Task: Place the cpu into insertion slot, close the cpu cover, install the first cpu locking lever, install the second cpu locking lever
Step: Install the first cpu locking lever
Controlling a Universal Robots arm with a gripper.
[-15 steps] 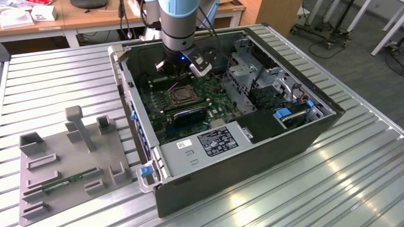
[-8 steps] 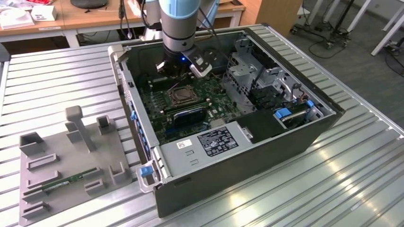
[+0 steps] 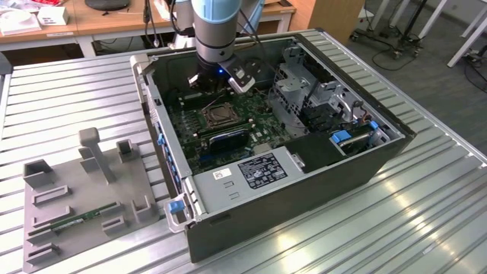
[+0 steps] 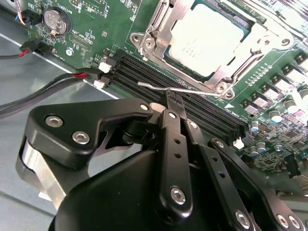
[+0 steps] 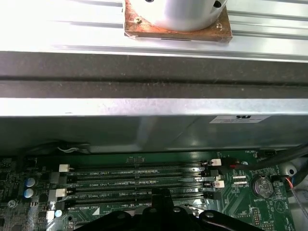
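The tool point(image 4: 173, 101), fingers shut together, touches a thin locking lever point(image 4: 153, 85) beside the cpu cover point(image 4: 156, 26) (closed over the cpu point(image 4: 207, 38)), probably to latch it.

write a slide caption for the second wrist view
Gripper shut, touching locking lever beside the cpu under its cover

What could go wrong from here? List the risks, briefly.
1. The thin silvery wire locking lever crosses the black hand only at its tip; it may slip off and spring back.
2. The long black memory slots lie right beside that tip; a slip could scrape them.
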